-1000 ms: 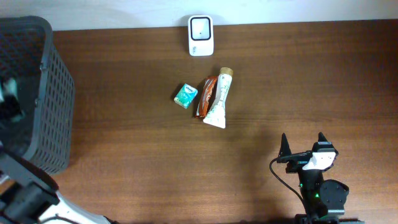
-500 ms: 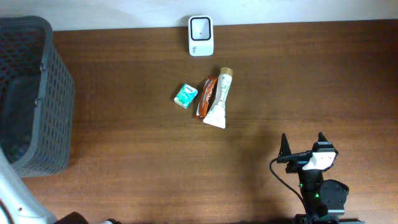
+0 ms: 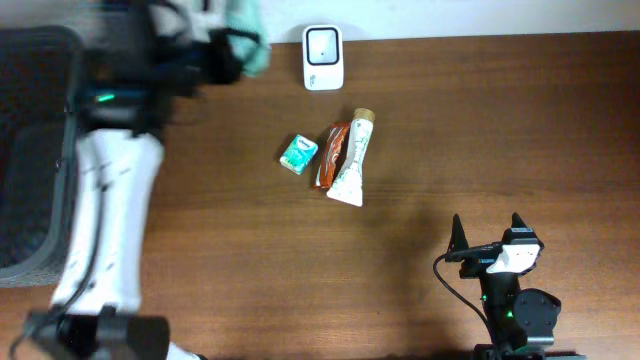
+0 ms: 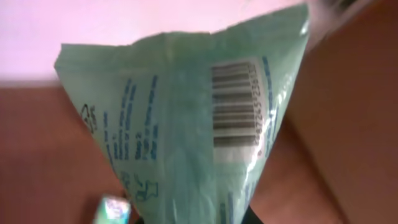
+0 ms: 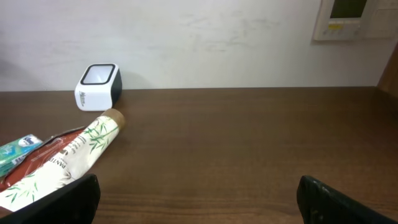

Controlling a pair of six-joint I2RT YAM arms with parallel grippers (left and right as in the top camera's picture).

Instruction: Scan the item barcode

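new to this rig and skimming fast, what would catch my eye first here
A pale green plastic packet fills the left wrist view, black barcode facing the camera, pinched in the left hand over the brown wooden table's far edge, just left of the white box-shaped scanner. Mid-table lie a small teal box, a brown snack wrapper and a white bamboo-print tube, side by side.

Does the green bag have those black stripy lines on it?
Yes, a barcode of black bars is printed on the green bag, near its right edge in the left wrist view.
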